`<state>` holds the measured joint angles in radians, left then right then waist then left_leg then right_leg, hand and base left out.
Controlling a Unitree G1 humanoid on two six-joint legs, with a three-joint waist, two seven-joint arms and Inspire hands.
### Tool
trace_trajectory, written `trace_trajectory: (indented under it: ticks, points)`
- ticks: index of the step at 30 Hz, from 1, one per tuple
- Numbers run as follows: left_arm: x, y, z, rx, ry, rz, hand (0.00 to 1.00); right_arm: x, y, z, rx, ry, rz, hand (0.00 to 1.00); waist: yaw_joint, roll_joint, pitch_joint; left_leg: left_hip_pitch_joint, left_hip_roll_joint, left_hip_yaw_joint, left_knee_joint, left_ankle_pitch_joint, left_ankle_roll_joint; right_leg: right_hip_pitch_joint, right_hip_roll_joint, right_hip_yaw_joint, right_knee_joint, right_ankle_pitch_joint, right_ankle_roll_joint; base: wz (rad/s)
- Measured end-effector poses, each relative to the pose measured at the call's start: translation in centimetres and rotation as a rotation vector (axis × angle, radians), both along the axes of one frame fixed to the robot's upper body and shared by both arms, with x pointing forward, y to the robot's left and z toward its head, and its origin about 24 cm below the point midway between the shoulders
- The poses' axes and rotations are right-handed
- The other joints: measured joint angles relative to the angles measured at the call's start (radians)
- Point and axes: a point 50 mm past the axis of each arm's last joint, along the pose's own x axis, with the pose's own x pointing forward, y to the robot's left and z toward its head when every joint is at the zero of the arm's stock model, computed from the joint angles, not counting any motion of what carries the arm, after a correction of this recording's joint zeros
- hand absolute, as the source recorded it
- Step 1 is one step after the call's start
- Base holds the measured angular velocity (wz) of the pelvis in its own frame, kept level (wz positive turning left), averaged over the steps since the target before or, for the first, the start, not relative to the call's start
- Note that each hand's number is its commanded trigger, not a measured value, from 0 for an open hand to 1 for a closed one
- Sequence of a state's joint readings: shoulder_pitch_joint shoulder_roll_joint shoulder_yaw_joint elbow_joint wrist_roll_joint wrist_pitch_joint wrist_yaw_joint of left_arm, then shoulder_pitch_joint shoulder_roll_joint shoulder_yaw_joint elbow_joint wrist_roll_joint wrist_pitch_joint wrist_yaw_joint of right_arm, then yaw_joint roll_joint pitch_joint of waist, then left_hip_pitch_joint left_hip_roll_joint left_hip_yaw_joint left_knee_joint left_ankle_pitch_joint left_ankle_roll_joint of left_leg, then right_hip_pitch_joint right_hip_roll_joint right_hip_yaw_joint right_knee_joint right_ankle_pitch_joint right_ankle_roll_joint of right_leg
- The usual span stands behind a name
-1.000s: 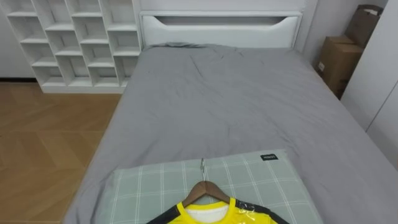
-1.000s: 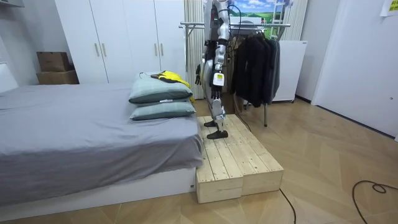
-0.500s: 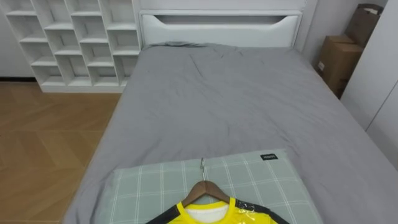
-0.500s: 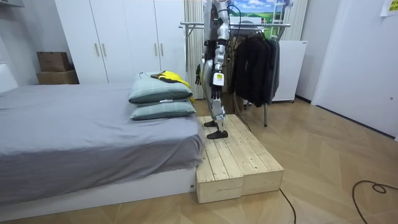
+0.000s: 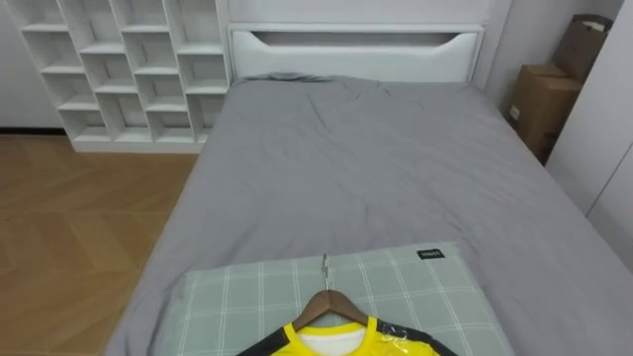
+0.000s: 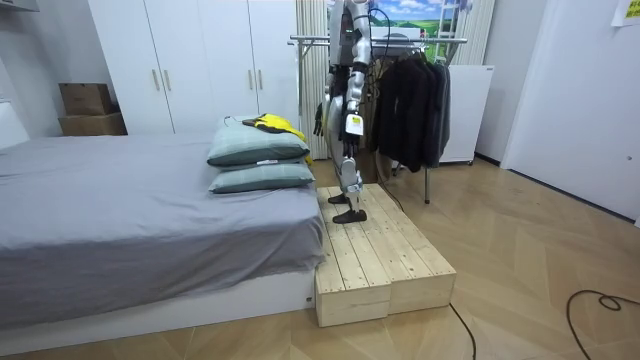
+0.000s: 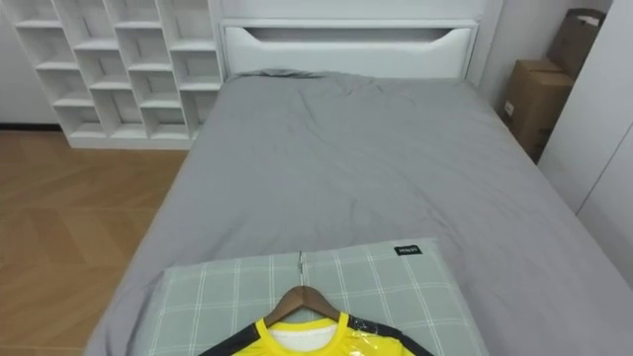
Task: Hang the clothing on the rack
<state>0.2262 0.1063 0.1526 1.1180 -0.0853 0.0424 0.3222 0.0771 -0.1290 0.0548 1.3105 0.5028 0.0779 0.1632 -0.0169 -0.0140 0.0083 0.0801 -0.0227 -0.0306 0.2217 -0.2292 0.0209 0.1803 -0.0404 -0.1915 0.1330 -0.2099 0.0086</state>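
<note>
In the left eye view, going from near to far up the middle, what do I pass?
shirt → hanger hook → bedcover → headboard

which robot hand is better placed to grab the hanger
Right, narrowly. The hanger lies centred ahead on the pillow; in the room view the right robot hand seems nearer the bed than the left robot hand.

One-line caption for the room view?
Robot on a wooden platform beside the bed, facing a yellow shirt on stacked pillows, clothes rack behind.
</note>
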Motion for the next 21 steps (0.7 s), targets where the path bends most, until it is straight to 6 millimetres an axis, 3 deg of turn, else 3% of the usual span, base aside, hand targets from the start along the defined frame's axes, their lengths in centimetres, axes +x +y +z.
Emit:
trace_trajectory:
  ticks: [5,15,21]
  points:
    - [-0.2,1.0,0.4,0.092,0.006,0.054,0.00,-0.1,-0.1,0.0,-0.009,0.010,-0.002,0.00,0.005,0.008,-0.0050,0.003,0.000,-0.002,0.004,0.000,0.000,-0.003,0.000,0.001,0.001,0.001,-0.001,0.00]
    - [1.0,2.6,1.5,0.273,-0.043,0.113,0.00,-0.5,-1.2,0.2,-0.049,0.022,0.013,0.00,0.024,0.031,-0.0045,0.018,0.000,-0.008,-0.008,0.000,0.000,0.013,0.001,0.000,0.003,0.001,-0.001,0.00]
    - [1.3,3.2,2.2,0.391,-0.058,0.149,0.00,-0.6,-1.5,0.2,-0.068,0.024,0.015,0.00,0.020,0.034,-0.0037,0.016,0.000,-0.007,-0.009,0.000,0.000,0.011,0.002,-0.001,0.002,0.001,-0.001,0.00]
